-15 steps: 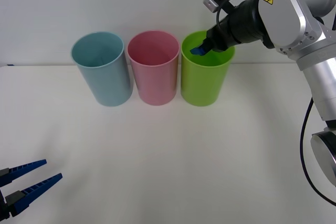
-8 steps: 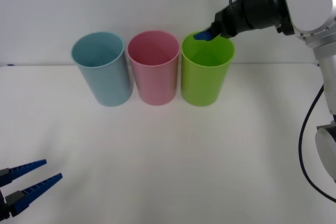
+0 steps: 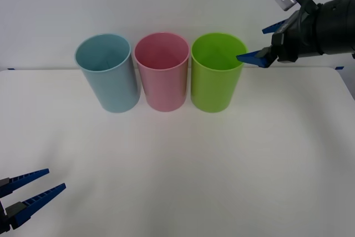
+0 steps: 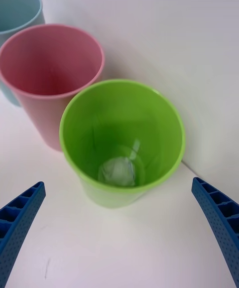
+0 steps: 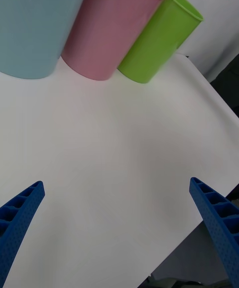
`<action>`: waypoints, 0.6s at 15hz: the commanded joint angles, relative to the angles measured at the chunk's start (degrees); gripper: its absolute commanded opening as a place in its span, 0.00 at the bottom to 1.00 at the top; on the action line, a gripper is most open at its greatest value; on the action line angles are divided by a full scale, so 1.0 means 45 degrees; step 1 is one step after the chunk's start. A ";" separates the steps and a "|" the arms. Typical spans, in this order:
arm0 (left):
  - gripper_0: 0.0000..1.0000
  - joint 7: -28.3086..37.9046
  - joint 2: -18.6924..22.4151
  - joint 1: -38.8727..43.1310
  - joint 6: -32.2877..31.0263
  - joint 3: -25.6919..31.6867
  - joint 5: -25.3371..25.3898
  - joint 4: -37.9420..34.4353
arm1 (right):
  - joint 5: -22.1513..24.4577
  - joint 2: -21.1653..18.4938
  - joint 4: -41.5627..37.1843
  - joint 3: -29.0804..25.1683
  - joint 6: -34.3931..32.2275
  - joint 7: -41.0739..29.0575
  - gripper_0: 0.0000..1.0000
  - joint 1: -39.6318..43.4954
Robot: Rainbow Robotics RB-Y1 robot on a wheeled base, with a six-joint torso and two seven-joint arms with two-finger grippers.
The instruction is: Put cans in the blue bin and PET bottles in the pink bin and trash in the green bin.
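Three tall tubs stand in a row at the back of the white table: the blue bin (image 3: 107,72), the pink bin (image 3: 162,70) and the green bin (image 3: 217,71). The trash (image 4: 117,172), a wrinkly clear wad, lies on the floor of the green bin (image 4: 122,138). My right gripper (image 3: 265,43) hovers open just right of the green bin's rim, holding nothing. My left gripper (image 3: 30,191) rests open at the table's near left corner. The pink bin (image 4: 50,73) looks empty from above. No cans or PET bottles show.
The table's right edge (image 5: 214,93) drops off well to the right of the green bin (image 5: 159,36). A white wall stands close behind the tubs. Bare white tabletop (image 3: 183,165) spreads in front of them.
My right gripper rose out of the green bin and pulled back to the right, now open beside the rim. The left arm has not moved.
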 commanded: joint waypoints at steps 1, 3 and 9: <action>1.00 0.0000 0.0000 0.0000 0.0000 0.0000 0.0000 0.0000 | -0.0668 -0.0715 -0.1654 -0.0771 0.0000 0.0037 1.00 0.1940; 1.00 0.0000 0.0000 0.0000 0.0000 0.0000 0.0000 0.0000 | -0.0922 -0.0950 -0.2611 -0.1318 -0.0039 0.0155 1.00 0.3229; 1.00 0.0000 0.0000 0.0000 0.0000 0.0000 0.0000 0.0000 | -0.1098 0.0203 -0.4271 -0.3056 -0.0136 0.1580 1.00 0.6725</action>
